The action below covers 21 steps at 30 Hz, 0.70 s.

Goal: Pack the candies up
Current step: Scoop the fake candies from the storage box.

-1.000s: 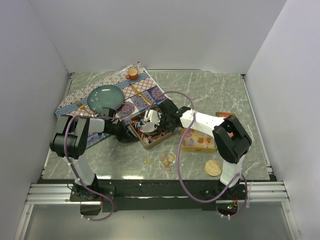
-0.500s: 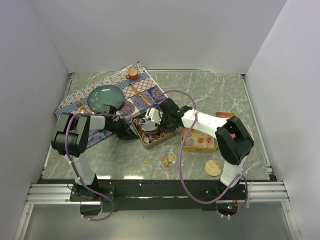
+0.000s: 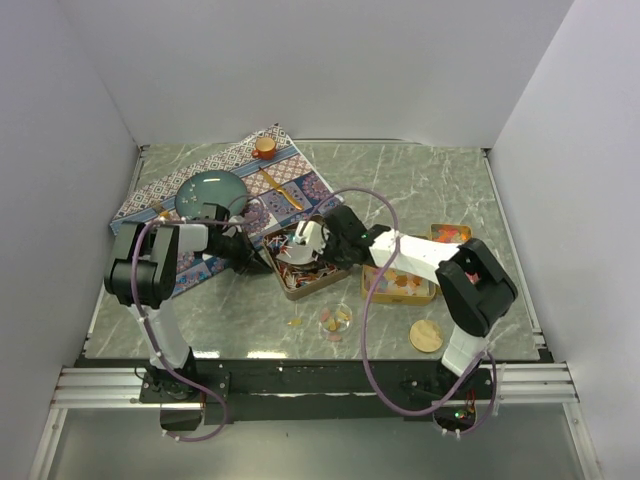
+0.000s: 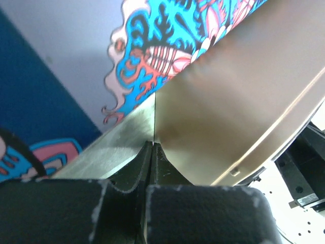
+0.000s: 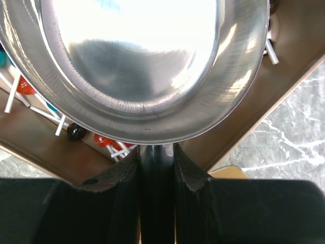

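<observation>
Candies (image 5: 104,140), red-white-black: in gold tin (image 3: 298,293), just under and ahead of right gripper (image 5: 156,165), the nearer arm, clamped on scoop (image 5: 137,61) handle. Left gripper (image 4: 151,152) is shut, tips against outside of tin wall.

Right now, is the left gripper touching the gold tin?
Touching. The left wrist view shows the left gripper shut, its tips against the outside wall of the gold tin, with no gap.
</observation>
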{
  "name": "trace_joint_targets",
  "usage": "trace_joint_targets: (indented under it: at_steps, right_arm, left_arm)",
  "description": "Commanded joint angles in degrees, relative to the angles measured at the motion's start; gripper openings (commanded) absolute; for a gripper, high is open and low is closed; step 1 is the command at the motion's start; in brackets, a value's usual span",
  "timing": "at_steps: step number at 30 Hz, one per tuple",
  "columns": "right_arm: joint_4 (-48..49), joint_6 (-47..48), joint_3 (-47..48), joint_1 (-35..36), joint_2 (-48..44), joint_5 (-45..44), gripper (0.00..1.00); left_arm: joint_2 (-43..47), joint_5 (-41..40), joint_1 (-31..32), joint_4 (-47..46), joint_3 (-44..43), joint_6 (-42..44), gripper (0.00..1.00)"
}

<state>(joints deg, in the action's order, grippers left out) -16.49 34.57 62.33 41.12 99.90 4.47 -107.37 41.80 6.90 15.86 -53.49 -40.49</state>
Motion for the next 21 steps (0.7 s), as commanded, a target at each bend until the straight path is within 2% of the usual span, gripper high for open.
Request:
trace_joint_targets:
  at_steps: [1, 18, 21]
  right_arm:
    - [10.42, -2.84, -3.61, 0.71, -3.3, 0.98, 0.0]
    - [20.35, -4.51, -13.89, -1.04, -12.97, 3.09, 0.0]
    - [18.79, -3.9, -13.73, -0.96, -13.06, 3.18, 0.0]
  left_arm:
    - [-2.05, -0.76, -0.65, 1.63, -2.84, 4.01, 0.01]
    - [-6.35, 0.74, -1.36, 4.79, -8.03, 10.69, 0.01]
    - [-7.5, 1.0, -1.45, 5.15, -9.17, 11.57, 0.01]
